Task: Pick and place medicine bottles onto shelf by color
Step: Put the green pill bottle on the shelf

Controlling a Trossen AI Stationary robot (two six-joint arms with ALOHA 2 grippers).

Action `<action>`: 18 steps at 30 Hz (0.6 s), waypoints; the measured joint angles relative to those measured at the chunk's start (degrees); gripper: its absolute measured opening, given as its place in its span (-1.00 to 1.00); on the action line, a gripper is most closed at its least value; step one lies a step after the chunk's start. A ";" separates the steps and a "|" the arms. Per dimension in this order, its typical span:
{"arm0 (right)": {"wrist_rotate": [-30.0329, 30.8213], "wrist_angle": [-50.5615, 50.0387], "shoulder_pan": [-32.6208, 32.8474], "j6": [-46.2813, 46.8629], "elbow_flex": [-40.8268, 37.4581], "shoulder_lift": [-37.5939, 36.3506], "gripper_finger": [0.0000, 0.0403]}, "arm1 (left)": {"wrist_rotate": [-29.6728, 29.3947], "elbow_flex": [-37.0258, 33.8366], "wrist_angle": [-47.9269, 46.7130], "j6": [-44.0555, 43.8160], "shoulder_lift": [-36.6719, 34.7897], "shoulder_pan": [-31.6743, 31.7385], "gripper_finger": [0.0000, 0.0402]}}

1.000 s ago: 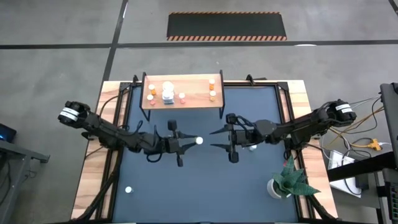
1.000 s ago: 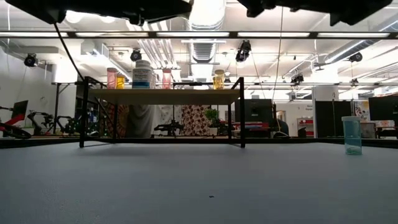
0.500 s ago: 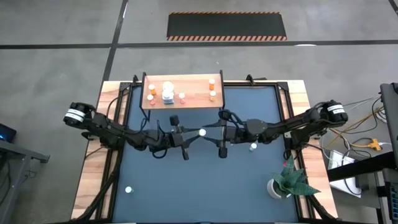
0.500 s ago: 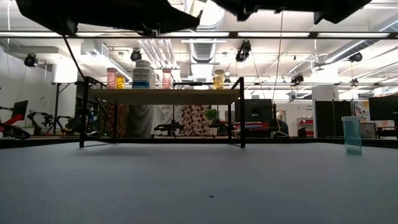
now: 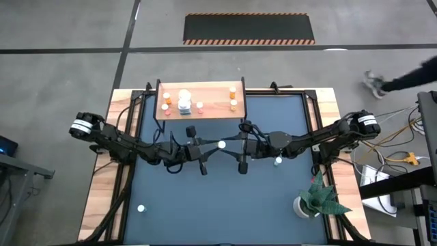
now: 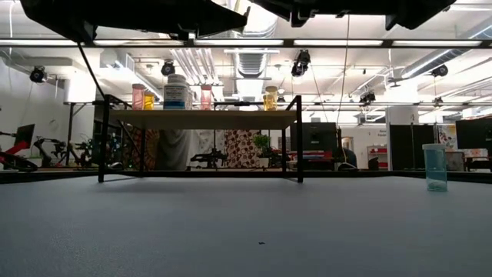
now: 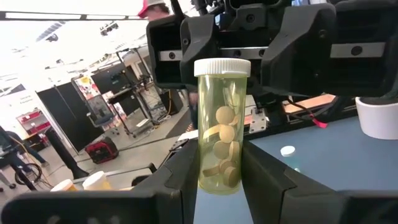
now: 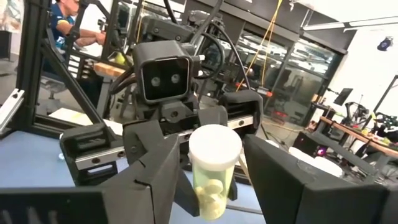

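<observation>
The left gripper (image 5: 202, 152) is hovering over the middle of the dark mat (image 5: 205, 198), just in front of the shelf (image 5: 215, 111), and is clamping a greenish pill bottle (image 7: 222, 127) upright between its two fingers (image 7: 185, 171); the bottle's white cap (image 5: 222, 145) is pointing up. The right gripper (image 5: 243, 145) is facing it nose to nose, its fingers (image 8: 149, 163) closing around the same bottle (image 8: 213, 168). In the left wrist view the yellowish tablets inside the bottle are showing through its wall. On the shelf several bottles are standing: orange ones (image 5: 233, 104) toward the right end, a larger white one (image 5: 184, 104) and more small ones (image 5: 166, 104) toward the left. Two more bottles are sitting on the mat, one (image 5: 278, 161) under the right arm and one (image 5: 141, 208) near the front left corner. A potted plant (image 5: 315, 198) is standing at the front right. In the low view the shelf (image 6: 201, 119) is carrying its bottles (image 6: 176, 91) and a bluish bottle (image 6: 435, 167) is standing alone at the right.
</observation>
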 joint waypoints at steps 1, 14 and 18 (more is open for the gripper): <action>0.01 0.02 0.00 0.00 0.00 0.00 -0.16 | 0.12 0.00 0.04 0.00 0.00 0.00 -0.57; 0.07 0.12 0.00 -0.59 0.00 0.19 -0.40 | 1.44 0.02 1.59 -0.13 0.05 0.00 -0.57; 0.00 0.02 0.00 -0.55 -0.02 0.20 -0.47 | 1.49 0.02 1.75 -0.07 0.36 0.00 -0.57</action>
